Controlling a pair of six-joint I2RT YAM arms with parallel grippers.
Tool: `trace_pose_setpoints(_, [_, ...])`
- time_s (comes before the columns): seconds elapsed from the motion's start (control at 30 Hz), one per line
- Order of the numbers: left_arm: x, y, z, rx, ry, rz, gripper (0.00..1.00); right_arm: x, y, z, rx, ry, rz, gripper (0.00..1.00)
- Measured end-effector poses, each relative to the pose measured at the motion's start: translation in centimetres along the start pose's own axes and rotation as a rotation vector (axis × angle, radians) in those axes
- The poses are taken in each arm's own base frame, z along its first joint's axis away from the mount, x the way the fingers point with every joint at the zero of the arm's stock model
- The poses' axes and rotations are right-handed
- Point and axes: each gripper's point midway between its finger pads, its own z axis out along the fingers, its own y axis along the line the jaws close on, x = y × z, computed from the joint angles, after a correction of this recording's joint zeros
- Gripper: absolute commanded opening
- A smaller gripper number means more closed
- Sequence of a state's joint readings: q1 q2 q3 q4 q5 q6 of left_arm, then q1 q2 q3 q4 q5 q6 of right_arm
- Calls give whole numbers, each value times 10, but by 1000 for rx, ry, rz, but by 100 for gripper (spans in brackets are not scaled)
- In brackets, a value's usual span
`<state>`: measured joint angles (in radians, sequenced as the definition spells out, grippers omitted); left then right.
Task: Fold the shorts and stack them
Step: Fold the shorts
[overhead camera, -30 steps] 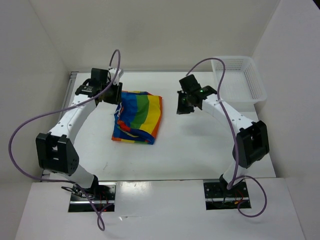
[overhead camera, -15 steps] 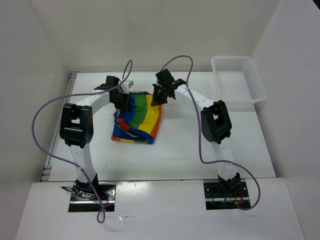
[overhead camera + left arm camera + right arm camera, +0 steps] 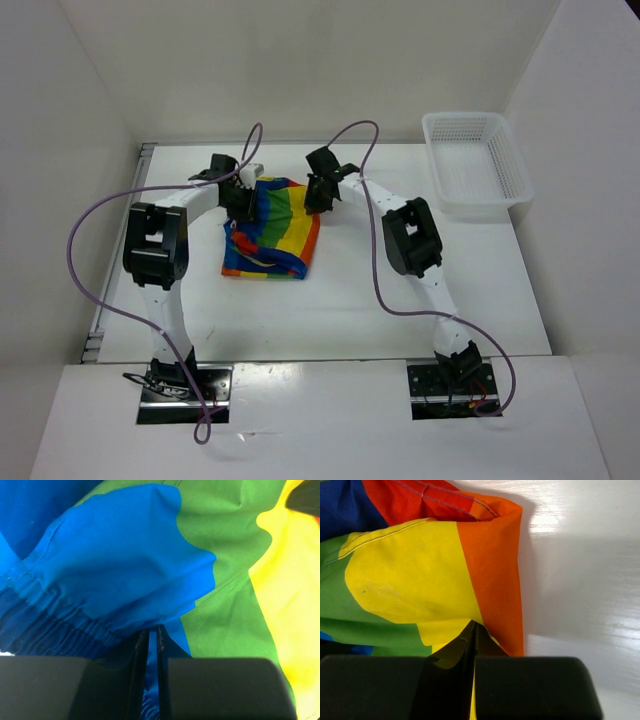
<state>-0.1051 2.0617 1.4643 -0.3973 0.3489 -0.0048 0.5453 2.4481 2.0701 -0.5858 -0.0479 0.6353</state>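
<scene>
The shorts [image 3: 272, 232], rainbow-striped, lie folded in a bundle on the white table, left of centre. My left gripper [image 3: 243, 196] is at their far left corner, shut on a fold of the blue fabric [image 3: 125, 565]; a thin strip of blue shows between the jaws [image 3: 151, 647]. At the far right corner my right gripper [image 3: 318, 193] is shut on the yellow and orange edge [image 3: 405, 575], its jaws [image 3: 473, 637] pressed together with yellow cloth pinched between them. The drawstring is hidden.
A white mesh basket [image 3: 478, 165] stands at the far right of the table [image 3: 400, 290]. White walls close in the table at the back and on both sides. Purple cables loop above both arms.
Both arms swung inward to the far corners of the shorts and both grippers shut on the fabric. The far edge of the shorts has shifted slightly.
</scene>
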Motion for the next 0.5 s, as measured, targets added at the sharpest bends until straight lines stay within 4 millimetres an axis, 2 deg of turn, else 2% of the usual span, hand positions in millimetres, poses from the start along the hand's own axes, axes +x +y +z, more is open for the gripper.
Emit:
trace_pose_setpoints(0.1, [1,0,-1,4,6,-4,17,-3,1,-8,3,-14,-16,0])
trace_pose_setpoints(0.23, [-5,-3,-10,20,3,-10,17,-9,11,-35,-18,-41,-38,0])
trace_pose_setpoints(0.37, [-34,-10,-27,34,-55,12,17,-4,35,-81,-75,-69,-78,0])
trace_pose_setpoints(0.43, [-54,-12,-34,36,-101,32,16,8,51,-100,-111,-67,-120,0])
trace_pose_setpoints(0.5, [-69,-12,-39,35,-135,45,16,30,66,-113,-149,-46,-174,0])
